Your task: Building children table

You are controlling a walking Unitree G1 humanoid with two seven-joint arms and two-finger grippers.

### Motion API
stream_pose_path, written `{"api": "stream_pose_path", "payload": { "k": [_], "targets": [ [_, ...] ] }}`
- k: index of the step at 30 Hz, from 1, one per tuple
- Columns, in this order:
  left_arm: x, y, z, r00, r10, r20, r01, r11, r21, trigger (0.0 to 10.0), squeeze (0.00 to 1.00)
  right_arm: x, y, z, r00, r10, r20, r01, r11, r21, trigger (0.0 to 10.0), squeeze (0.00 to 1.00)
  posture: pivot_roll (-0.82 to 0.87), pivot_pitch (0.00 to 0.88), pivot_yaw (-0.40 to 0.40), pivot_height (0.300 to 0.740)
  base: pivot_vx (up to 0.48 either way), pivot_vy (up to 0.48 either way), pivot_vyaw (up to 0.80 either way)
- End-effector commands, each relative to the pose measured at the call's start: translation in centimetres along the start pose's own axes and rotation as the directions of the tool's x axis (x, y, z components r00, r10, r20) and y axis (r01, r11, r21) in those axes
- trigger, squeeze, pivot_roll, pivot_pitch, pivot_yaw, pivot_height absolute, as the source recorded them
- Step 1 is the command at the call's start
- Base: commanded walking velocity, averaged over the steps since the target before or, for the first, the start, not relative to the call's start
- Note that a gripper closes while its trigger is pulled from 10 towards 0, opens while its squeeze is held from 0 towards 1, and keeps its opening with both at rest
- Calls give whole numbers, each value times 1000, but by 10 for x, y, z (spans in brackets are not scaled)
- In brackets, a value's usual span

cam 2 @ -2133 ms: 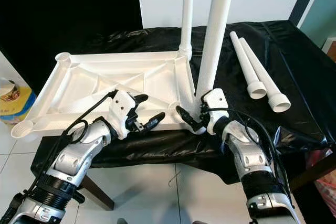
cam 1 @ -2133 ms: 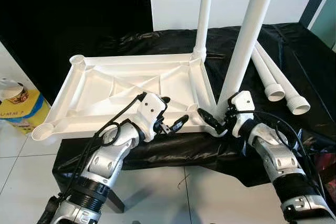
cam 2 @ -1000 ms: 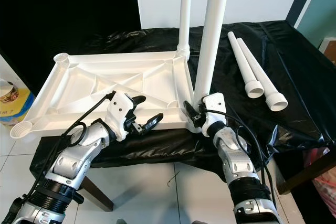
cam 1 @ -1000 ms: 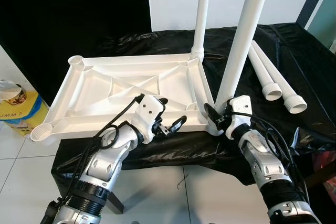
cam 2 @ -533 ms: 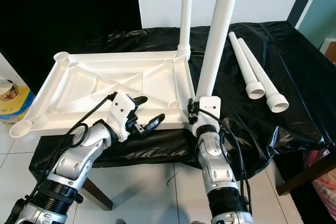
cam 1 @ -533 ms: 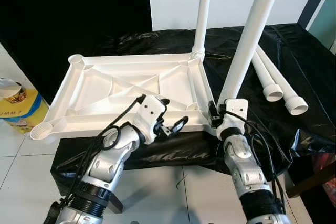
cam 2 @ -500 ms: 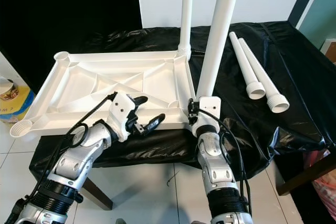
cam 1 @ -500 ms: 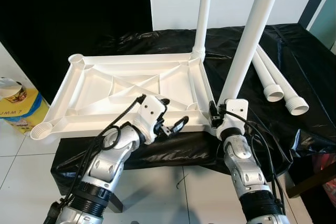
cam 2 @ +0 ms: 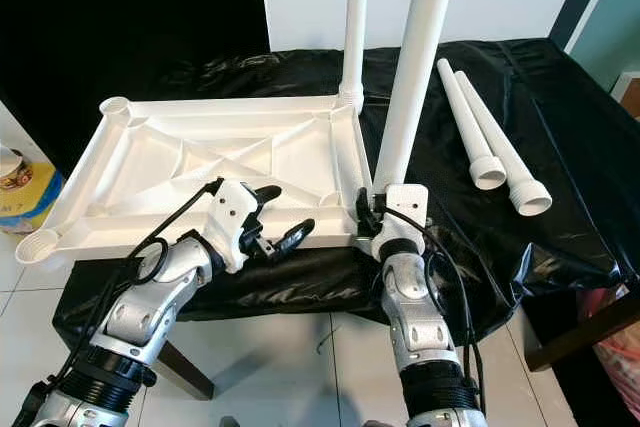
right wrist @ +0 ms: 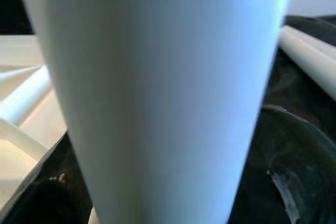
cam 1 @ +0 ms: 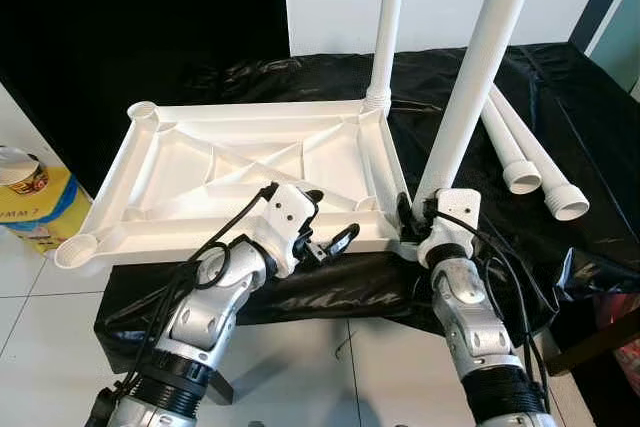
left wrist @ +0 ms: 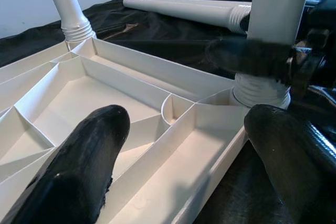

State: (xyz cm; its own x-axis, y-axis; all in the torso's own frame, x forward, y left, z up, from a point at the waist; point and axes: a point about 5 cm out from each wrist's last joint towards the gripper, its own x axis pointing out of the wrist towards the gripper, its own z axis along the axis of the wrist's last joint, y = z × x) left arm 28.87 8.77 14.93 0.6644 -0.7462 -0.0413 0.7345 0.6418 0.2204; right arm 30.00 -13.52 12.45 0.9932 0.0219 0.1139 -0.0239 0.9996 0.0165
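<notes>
My right gripper [cam 1: 412, 219] clamps the base of the second leg [cam 1: 470, 87], standing in the near corner of the upturned white tabletop [cam 1: 235, 172]. My left gripper [cam 1: 335, 237] hovers with fingers spread, empty, over the near rim. One leg [cam 1: 385, 27] already stands at the far corner; two loose legs [cam 1: 525, 152] lie on the black cloth, so I judge it about half built.

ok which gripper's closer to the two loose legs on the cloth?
Right. The right gripper grips the near upright leg, beside the loose legs; the left gripper sits open over the tabletop's near edge.

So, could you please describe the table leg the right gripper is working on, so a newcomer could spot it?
On the black-covered table lies an upturned white tabletop. At its near right corner stands the leg, gripped by the right gripper. It is nearer than the other upright leg.
</notes>
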Motion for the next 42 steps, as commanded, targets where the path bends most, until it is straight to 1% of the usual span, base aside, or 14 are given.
{"api": "stream_pose_path", "payload": {
  "k": [1,6,7,8,10,14,22,24,25,26,27,28,33,42],
  "targets": [
    [-1,-2,-2,1000,9,-15,-8,1000,7,10000,0,-4,0,0,998,64,1,-64,998,16,10000,1000,-31,0,-21,740,0,0,0],
    [-2,-3,-2,1000,4,-18,-4,1000,10,10000,0,-8,-10,1,980,200,3,-200,980,21,10000,1000,-31,0,-22,740,0,0,0],
    [-3,-5,-2,1000,-12,-19,12,1000,7,10000,0,-7,-14,0,967,256,-9,-256,967,23,10000,24,-31,1,-21,740,0,0,0],
    [-3,-9,-1,999,-46,-19,46,999,-3,10000,0,-5,-20,-1,941,337,-23,-337,942,12,10000,0,-33,2,-19,740,0,0,0],
    [-4,-10,-1,998,-60,-18,60,998,-10,10000,0,-4,-21,-1,932,362,-27,-362,932,1,10000,0,-33,2,-19,740,0,0,0],
    [-8,-22,4,983,-184,5,184,983,-27,10000,0,5,-27,-3,866,494,-83,-499,865,-58,10000,0,-32,4,-17,740,0,0,0],
    [-12,-34,11,956,-293,12,293,956,-16,10000,0,19,-26,-4,769,624,-140,-637,767,-79,10000,0,-28,4,-8,740,0,0,0],
    [-11,-34,11,955,-295,9,295,955,-16,10000,0,23,-26,-4,763,630,-145,-644,761,-81,10000,0,-27,3,-8,740,0,0,0],
    [-11,-34,12,955,-297,7,297,955,-12,10000,0,25,-27,-4,759,634,-151,-649,757,-83,7608,0,-24,3,-10,740,0,0,0],
    [-11,-34,12,955,-297,6,297,955,-10,10000,0,26,-27,-4,757,635,-157,-651,755,-84,6157,0,-22,4,-11,740,0,0,0],
    [-11,-34,13,956,-294,5,294,956,-8,10000,0,27,-28,-5,756,635,-160,-651,755,-84,3608,0,-21,5,-12,740,0,0,0],
    [-11,-33,13,957,-291,1,291,957,-5,10000,0,28,-29,-6,756,634,-166,-651,754,-85,0,0,-19,6,-13,740,0,0,0],
    [-11,-31,11,961,-277,-8,277,961,-1,10000,0,27,-33,-10,760,622,-188,-645,757,-103,0,0,-17,6,-14,740,0,0,0],
    [-11,-23,7,976,-216,-26,216,976,6,10000,0,24,-46,-23,819,526,-231,-559,821,-114,0,0,-23,12,-8,740,0,0,0]
  ]
}}
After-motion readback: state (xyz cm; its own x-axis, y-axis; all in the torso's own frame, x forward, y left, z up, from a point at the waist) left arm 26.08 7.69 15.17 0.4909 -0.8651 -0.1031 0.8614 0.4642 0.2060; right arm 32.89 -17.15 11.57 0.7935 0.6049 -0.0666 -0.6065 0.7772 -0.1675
